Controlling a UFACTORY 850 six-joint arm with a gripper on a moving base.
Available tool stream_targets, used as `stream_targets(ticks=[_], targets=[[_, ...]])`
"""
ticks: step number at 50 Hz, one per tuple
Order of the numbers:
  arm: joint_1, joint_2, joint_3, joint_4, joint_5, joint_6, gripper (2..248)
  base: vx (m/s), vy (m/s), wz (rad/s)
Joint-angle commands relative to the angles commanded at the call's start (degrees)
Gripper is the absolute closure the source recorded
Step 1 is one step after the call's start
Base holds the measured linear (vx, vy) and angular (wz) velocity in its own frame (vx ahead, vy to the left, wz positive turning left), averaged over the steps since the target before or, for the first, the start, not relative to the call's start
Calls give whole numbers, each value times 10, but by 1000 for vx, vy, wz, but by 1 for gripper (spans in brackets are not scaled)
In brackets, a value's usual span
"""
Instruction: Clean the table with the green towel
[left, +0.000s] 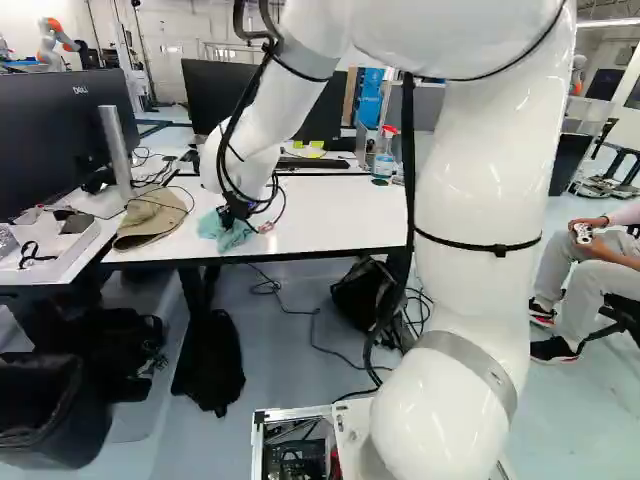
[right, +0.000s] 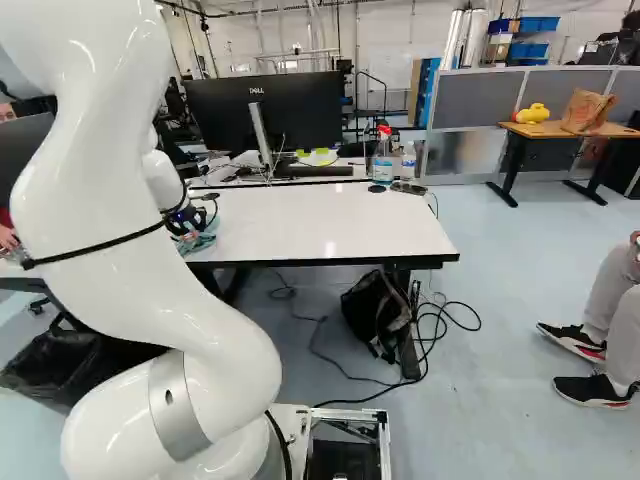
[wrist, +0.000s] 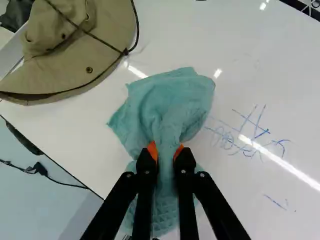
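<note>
Reaching with the white arm (left: 480, 170) down over the white tabletop (wrist: 230, 65), near its front edge. Clamped from both sides on the green towel (wrist: 167, 102), with the fingers (wrist: 185, 162) close together and the orange pads pressed into a bunched fold. Spread loosely over the tabletop ahead of the fingers, and hanging bunched beneath and between them too, in the case of the towel.

Beside the towel, on one side and apart from it, a tan brimmed hat (wrist: 92, 62) with a dark cord. On the other side, close to the towel's edge, blue marker scribbles (wrist: 262, 134) on the tabletop, with a few smaller strokes farther off.

Toward the back of the tabletop in the right base view, a spray bottle (right: 382, 165) with a red nozzle, just beside a clear bottle (right: 408, 165). Also back there, a black monitor (right: 265, 110) on a silver stand and a dark keyboard (right: 320, 171). At the left of the left base view, a shallow white tray (left: 75, 263) with small items inside.

Under the tabletop, on the floor, a black backpack (right: 375, 310) near loose black cables (right: 432, 345).
</note>
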Motion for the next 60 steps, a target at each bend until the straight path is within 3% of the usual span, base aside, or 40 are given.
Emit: stream_targets(ticks=[60], targets=[[-101,77,90,0,0,0,199,0,0,0]])
